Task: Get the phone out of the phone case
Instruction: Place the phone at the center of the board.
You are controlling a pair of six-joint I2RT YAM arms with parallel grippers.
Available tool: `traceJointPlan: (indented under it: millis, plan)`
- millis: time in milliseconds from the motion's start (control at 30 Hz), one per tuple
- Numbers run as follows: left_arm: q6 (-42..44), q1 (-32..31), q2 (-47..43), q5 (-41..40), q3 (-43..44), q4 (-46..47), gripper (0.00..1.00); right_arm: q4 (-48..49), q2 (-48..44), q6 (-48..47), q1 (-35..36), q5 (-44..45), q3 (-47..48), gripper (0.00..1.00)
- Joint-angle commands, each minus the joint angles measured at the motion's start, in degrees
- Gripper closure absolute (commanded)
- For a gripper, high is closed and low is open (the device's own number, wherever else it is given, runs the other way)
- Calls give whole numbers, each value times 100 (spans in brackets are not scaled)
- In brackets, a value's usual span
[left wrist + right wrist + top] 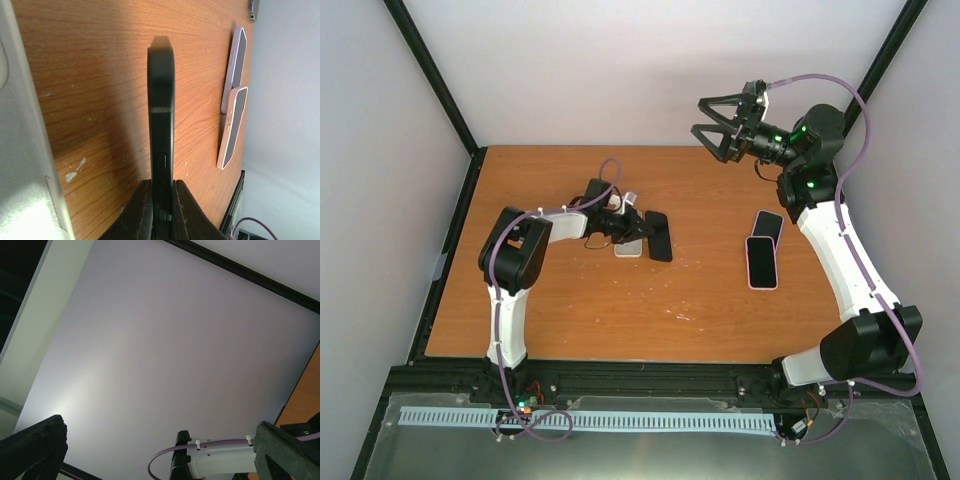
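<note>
Black slim phone sits crosswise in the left gripper [161, 186] pinching its long side, pale flat phone [628, 247] case just beside it, right gripper [705, 122] wide apart, well away.

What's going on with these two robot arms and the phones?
The left gripper is shut on the edge of a slim black phone, beside a pale silver phone case on the brown wooden table. The right gripper hangs raised, open and empty. Two pink-edged phones lie on the right side.
</note>
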Motion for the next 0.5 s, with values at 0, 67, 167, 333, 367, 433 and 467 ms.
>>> traceJointPlan:
  millis: [0,67,167,333,367,433,467]
  plan:
    - [-49,-105,36,94,278,176,99,144,-178,237,-70,-186,-92,0]
    - [-53,-108,14,71,265,177,99,215,-202,319,-70,-220,-137,0]
    - [-51,-108,-7,42,254,141,99,400,-203,457,-70,-198,-198,0]
    - [-36,-108,-110,7,222,160,99,986,-162,971,-70,-81,-414,0]
    - [-40,-108,-125,6,206,171,99,1232,-164,1105,-70,-79,-498,0]
    - [-58,-108,-139,0,148,233,99,1582,-193,1347,-82,-83,-636,0]
    - [-74,-108,-127,-17,138,243,99,1557,-215,1370,-105,-102,-645,0]
